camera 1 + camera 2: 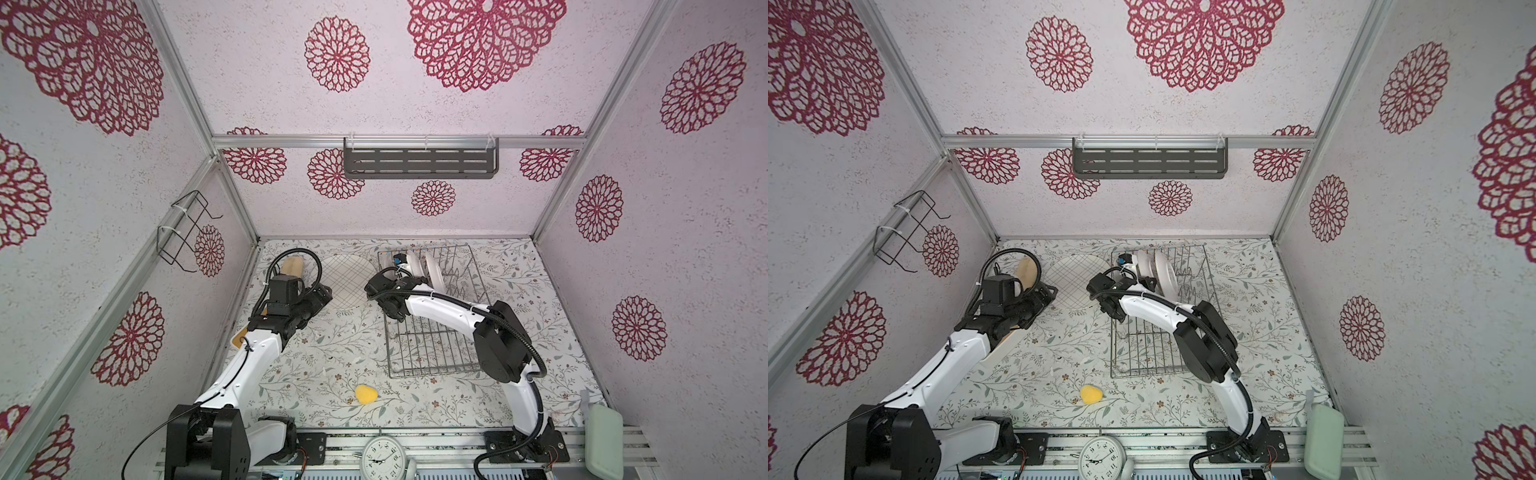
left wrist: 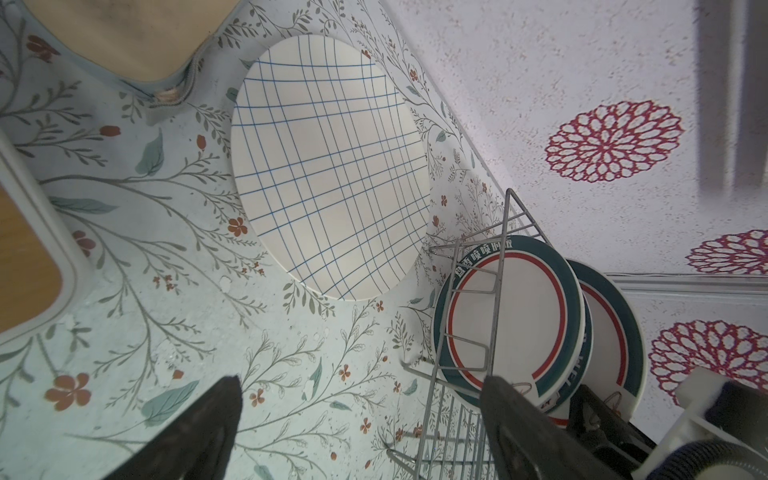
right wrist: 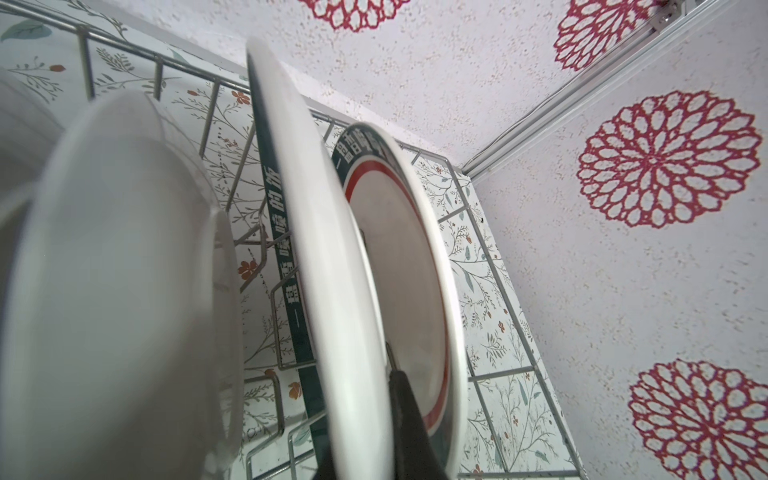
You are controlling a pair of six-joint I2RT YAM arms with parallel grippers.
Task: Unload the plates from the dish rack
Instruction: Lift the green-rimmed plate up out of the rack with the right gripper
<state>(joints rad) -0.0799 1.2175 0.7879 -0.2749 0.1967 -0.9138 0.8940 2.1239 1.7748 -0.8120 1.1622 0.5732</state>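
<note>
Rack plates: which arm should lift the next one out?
Right. The right hand is shut on a green-rimmed plate standing in the rack; the left hand is open, beside the grid plate.

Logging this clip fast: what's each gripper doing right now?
Left gripper: open, empty.
Right gripper: closed on a plate standing in the rack.

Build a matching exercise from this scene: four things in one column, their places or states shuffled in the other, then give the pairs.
Things
1. round white plate with blue grid lines
2. round white plates with dark green rim bands
3. small yellow sponge
4. right gripper

Places or states
A. shut on the rim of a green-banded plate
B. alone on the floral table, towards the arm bases
C. flat on the table beside the silver wire dish rack
D. standing on edge in the rack

Pairs: 1-C, 2-D, 3-B, 4-A
</note>
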